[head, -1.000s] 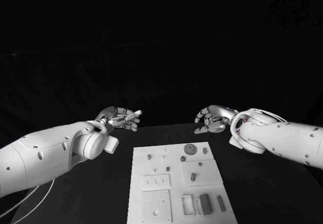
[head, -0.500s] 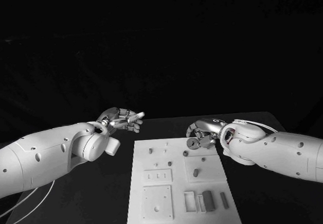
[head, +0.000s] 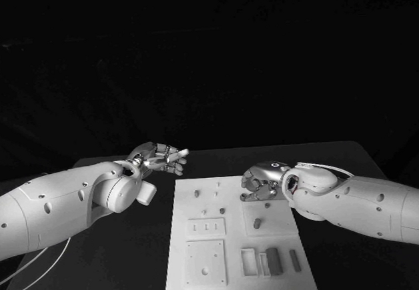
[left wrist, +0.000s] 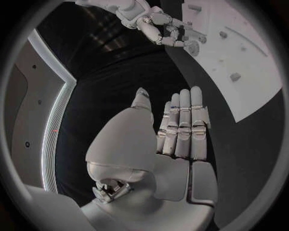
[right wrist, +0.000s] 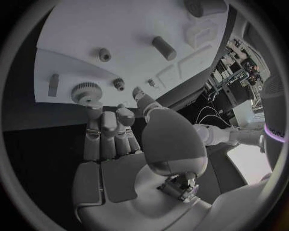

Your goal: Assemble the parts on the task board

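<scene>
The left hand [head: 158, 155] hovers over the black table [head: 112, 259] beside the task board's [head: 238, 246] far left corner, fingers straight and together, grasping nothing; the white board lies mid-table, small grey parts [head: 258, 223] scattered on it; the right hand [head: 261, 181] reaches over its far right edge, fingertips [right wrist: 110, 115] just beside a toothed gear [right wrist: 85, 91], holding nothing.

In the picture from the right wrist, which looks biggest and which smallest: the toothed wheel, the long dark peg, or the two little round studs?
1. Toothed wheel, though it is nearest the camera, which may flatter it.
2. Long dark peg.
3. The round studs and look alike; I would not rank them.
</scene>
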Motion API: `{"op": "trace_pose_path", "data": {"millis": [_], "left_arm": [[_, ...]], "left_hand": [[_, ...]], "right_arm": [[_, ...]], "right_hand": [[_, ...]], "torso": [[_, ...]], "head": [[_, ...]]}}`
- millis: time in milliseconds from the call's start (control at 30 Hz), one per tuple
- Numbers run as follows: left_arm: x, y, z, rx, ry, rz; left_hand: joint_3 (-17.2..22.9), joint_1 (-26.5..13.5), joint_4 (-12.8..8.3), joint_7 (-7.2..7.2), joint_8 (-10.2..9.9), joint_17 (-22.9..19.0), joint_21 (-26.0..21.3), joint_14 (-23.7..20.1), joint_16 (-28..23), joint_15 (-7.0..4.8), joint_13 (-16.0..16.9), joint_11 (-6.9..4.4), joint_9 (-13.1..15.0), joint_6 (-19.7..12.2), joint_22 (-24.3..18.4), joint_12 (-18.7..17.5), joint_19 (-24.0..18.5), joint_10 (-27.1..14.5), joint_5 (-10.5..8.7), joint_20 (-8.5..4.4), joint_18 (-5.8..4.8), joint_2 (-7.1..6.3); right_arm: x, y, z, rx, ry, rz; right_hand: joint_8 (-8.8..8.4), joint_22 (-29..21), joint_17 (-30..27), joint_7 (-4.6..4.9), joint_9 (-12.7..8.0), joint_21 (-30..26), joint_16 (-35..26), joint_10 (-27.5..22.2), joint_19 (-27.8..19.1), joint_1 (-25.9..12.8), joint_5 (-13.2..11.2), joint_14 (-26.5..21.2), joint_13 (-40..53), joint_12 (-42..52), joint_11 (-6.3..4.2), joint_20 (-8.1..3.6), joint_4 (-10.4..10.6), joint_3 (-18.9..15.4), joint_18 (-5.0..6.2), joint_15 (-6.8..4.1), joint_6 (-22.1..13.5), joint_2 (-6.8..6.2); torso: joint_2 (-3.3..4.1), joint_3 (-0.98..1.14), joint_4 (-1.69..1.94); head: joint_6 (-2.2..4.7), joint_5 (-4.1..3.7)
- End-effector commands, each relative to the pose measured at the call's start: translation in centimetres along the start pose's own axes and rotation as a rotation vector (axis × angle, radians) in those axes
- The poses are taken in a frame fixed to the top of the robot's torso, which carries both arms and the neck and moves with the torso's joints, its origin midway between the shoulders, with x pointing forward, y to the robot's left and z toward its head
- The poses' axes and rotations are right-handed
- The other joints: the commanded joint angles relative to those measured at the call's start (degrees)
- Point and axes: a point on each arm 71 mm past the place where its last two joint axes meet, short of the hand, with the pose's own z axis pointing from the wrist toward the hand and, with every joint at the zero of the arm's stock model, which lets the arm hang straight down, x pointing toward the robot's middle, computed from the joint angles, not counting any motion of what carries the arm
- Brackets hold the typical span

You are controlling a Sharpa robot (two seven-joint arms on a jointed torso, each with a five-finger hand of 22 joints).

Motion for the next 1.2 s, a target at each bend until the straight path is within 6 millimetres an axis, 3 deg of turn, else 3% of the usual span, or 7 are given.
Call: {"op": "trace_pose_path", "data": {"millis": [33,300,733,933,1033,1200], "left_arm": [[0.4,-0.31,0.04,0.012,0.026,0.0],[0.85,-0.52,-0.04,0.014,0.037,-0.003],[0.94,-0.73,-0.05,0.015,0.041,-0.004],[0.91,-0.72,-0.04,0.013,0.042,-0.004],[0.9,-0.7,-0.05,0.011,0.044,-0.004],[0.94,-0.73,-0.01,0.014,0.044,-0.004]], "left_hand": [[-0.46,0.63,-0.04,-0.07,-0.34,0.09,-0.34,-0.46,-0.39,0.06,0.07,0.02,0.03,0.15,0.09,-0.28,-0.42,0.32,-0.19,0.02,0.77,0.23],[-0.6,1.17,-0.06,-0.05,-0.48,0.28,-0.39,-0.44,-0.54,0.07,0.13,0.05,0.03,0.14,0.16,-0.5,-0.43,0.33,-0.19,0.03,0.75,0.5],[-0.74,1.34,-0.04,-0.03,-0.55,0.41,-0.41,-0.4,-0.63,0.08,0.17,0.07,0.03,0.15,0.21,-0.64,-0.41,0.36,-0.19,0.04,0.72,0.7],[-0.8,1.37,-0.03,-0.02,-0.58,0.45,-0.42,-0.39,-0.66,0.08,0.18,0.08,0.04,0.15,0.23,-0.69,-0.41,0.36,-0.19,0.05,0.71,0.77],[-0.84,1.36,-0.02,-0.02,-0.6,0.48,-0.43,-0.39,-0.68,0.09,0.19,0.09,0.04,0.15,0.24,-0.71,-0.41,0.37,-0.19,0.05,0.71,0.82],[-0.9,1.34,-0.01,-0.01,-0.63,0.52,-0.44,-0.39,-0.72,0.1,0.2,0.09,0.04,0.15,0.25,-0.76,-0.41,0.37,-0.19,0.06,0.7,0.89]], "right_arm": [[0.26,0.24,0.23,-0.012,0.022,-0.048],[1.01,-0.34,0.44,0.004,0.028,-0.054],[0.97,-0.35,0.58,0.007,0.021,-0.056],[0.96,-0.36,0.66,0.01,0.021,-0.057],[0.91,-0.29,0.8,0.014,0.012,-0.057],[0.95,-0.2,0.84,0.025,0.019,-0.066]], "right_hand": [[-0.04,1.28,-0.09,0.95,-0.13,0.42,0.45,-1.07,-0.14,-0.78,-0.01,0.12,0.1,0.35,1.19,-0.38,-0.82,0.49,2.42,-0.3,1.59,0.16],[-0.33,1.15,-0.18,0.76,-0.3,1.29,1.42,-0.51,0.03,-3.79,-0.04,0.82,0.11,0.45,1.08,-0.62,-3.83,3.03,2.42,-0.45,2.43,0.64],[-0.76,1.08,-0.62,0.85,-0.4,2.08,2.39,0.27,0.13,-7.64,0.02,1.39,0.08,0.52,1.09,-0.8,-8.39,6.7,2.42,-0.37,2.83,2.74],[-0.81,1.05,-0.82,0.83,-0.37,2.23,2.58,0.34,0.18,-8.62,0.0,1.41,0.09,0.52,1.12,-0.81,-9.39,7.63,2.42,-0.36,2.93,3.6],[-0.81,1.05,-0.92,0.81,-0.32,2.38,2.76,0.41,0.24,-9.78,-0.01,1.47,0.1,0.53,1.1,-0.81,-9.6,8.17,2.42,-0.36,3.05,4.31],[-0.78,1.03,-0.86,0.78,-0.28,2.46,2.9,0.48,0.29,-10.34,0.0,1.61,0.11,0.55,1.08,-0.83,-9.62,8.53,2.42,-0.39,3.18,4.74]], "torso": [[0.62,0.09,0.08],[1.23,-0.03,0.4],[1.92,-0.14,0.56],[2.03,-0.17,0.61],[2.08,-0.17,0.58],[2.07,-0.1,0.56]], "head": [[0.11,-0.12],[0.41,-0.8],[0.31,-0.71],[0.1,-0.69],[0.24,-0.14],[0.07,-0.34]]}}
